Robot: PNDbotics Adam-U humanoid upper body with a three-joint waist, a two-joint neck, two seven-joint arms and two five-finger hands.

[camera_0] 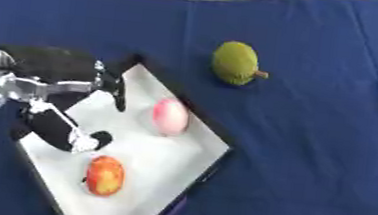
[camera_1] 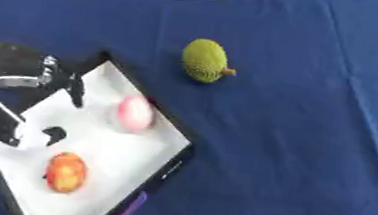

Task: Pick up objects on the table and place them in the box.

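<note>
left hand: over box left edge, fingers spread, empty | peach, apple: in box beside it | green fruit: tabletop, well apart

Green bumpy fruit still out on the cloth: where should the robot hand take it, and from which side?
Grip the green fruit across its rounded middle, coming down from above. It lies on the blue cloth with its short brown stem pointing right, so keep fingers off that end. Nothing stands near it. The left robot hand is over the box, probably nearest.
</note>
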